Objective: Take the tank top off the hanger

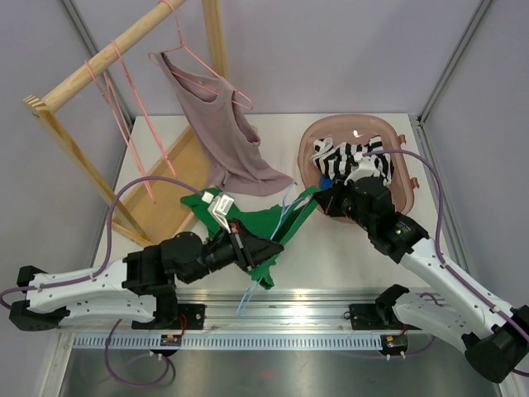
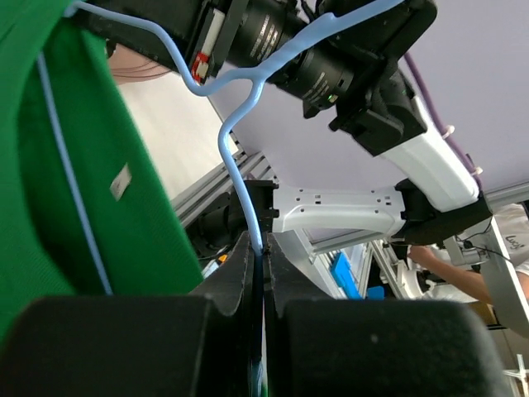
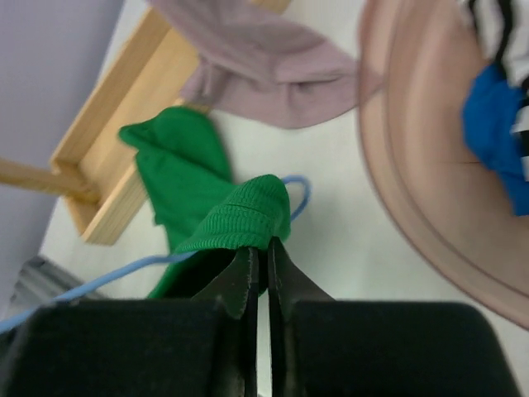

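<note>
Your left end effector is clenched on the wire of the light-blue hanger, close to its hook. That anchors the hanger so the garment can be pulled against it. Your right end effector is clamped on a ribbed edge of the green tank top, probably a strap or the neckline, which is the part that has to slip over the hanger's shoulder. The tank top is stretched between your two end effectors, high over the bench. The hanger wire runs inside it, so I judge it not yet free. Right beside the right end effector, on its outer side, sits the pink plastic basin. It holds a black-and-white striped garment and a blue cloth, and it looks like the likely drop spot. Beyond both end effectors, a mauve tank top hangs on the wooden rack, its lower part draped onto the bench.
</note>
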